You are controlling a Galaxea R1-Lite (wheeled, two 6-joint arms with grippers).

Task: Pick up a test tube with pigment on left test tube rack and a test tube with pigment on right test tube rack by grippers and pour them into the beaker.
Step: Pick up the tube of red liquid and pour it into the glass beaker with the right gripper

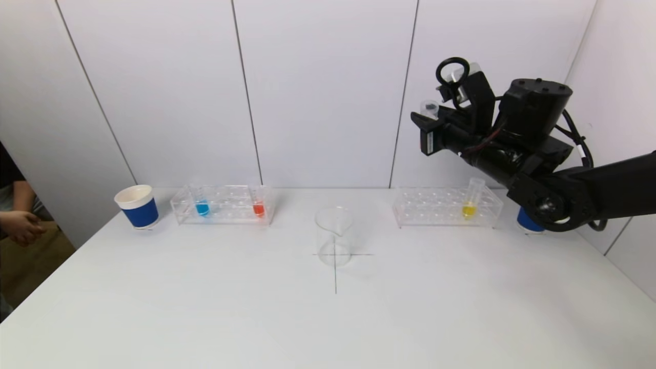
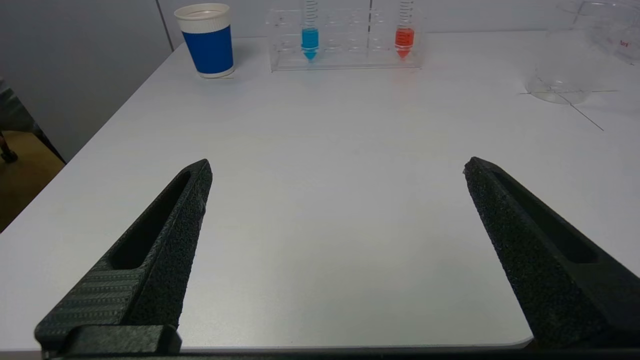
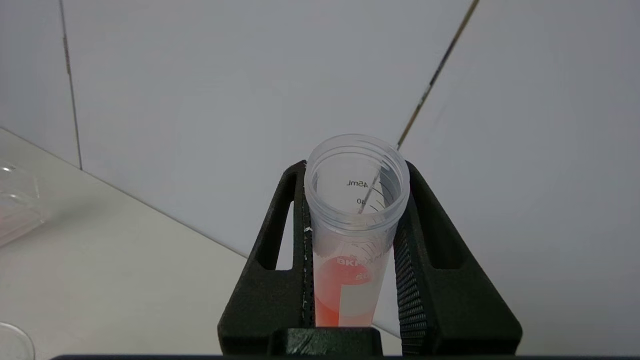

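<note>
My right gripper (image 1: 425,120) is raised high above the right side of the table and is shut on a test tube (image 3: 350,240) with red-orange pigment, held about upright; its open mouth (image 1: 429,106) shows above the fingers. The right rack (image 1: 441,207) holds a yellow tube (image 1: 469,206). The left rack (image 1: 225,205) holds a blue tube (image 1: 202,207) and a red tube (image 1: 258,207), which also show in the left wrist view (image 2: 310,37) (image 2: 404,37). The clear beaker (image 1: 334,236) stands at the table's middle with no pigment in it. My left gripper (image 2: 335,167) is open and empty, low over the table's front left, out of the head view.
A blue paper cup (image 1: 138,206) stands left of the left rack. A second blue cup (image 1: 525,221) is partly hidden behind my right arm. A person's hands (image 1: 20,225) are at the left edge. A thin cross line (image 1: 335,271) marks the table under the beaker.
</note>
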